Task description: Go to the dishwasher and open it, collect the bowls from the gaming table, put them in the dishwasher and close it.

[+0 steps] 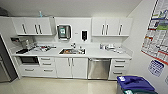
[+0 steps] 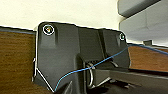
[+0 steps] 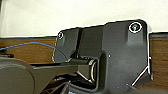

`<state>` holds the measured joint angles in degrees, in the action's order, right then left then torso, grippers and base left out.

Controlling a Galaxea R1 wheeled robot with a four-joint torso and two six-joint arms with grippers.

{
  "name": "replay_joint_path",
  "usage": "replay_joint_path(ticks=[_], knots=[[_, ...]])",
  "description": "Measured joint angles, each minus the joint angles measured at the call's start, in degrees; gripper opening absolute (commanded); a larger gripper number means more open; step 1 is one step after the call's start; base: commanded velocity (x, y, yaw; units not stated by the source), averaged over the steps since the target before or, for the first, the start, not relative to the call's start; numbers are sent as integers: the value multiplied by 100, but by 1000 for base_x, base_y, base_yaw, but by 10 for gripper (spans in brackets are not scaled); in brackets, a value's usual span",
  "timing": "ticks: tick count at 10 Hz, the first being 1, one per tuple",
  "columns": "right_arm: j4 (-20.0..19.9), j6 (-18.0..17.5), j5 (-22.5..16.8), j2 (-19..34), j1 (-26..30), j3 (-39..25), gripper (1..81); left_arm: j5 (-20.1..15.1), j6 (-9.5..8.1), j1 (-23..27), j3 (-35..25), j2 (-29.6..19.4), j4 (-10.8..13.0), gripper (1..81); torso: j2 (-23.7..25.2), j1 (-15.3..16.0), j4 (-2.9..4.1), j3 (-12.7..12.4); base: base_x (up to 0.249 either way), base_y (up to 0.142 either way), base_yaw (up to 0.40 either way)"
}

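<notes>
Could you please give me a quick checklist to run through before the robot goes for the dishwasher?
1. Dishwasher in the head view, under the counter right of the sink: ok.
2. Dishwasher door shut, steel front flush with the cabinets: ok, it has yet to be opened.
3. Floor between the robot and the dishwasher free of obstacles: ok.
4. Blue bin low on the right, close to the path: not ok, keep clear of it.
5. Left and right tools open for the handle: cannot tell.
6. Bowls on the counter: cannot tell, things there are too small.
</notes>
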<state>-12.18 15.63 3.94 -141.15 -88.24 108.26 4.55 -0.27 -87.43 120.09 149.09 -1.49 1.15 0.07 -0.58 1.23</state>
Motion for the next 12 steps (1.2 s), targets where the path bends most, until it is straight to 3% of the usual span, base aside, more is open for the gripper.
replay_joint_path(ticks=[12], knots=[[0, -1, 49, -11, 4, -24, 811, 9, 0, 9, 2, 2, 1, 811, 2, -7, 0, 0, 98, 0, 0]])
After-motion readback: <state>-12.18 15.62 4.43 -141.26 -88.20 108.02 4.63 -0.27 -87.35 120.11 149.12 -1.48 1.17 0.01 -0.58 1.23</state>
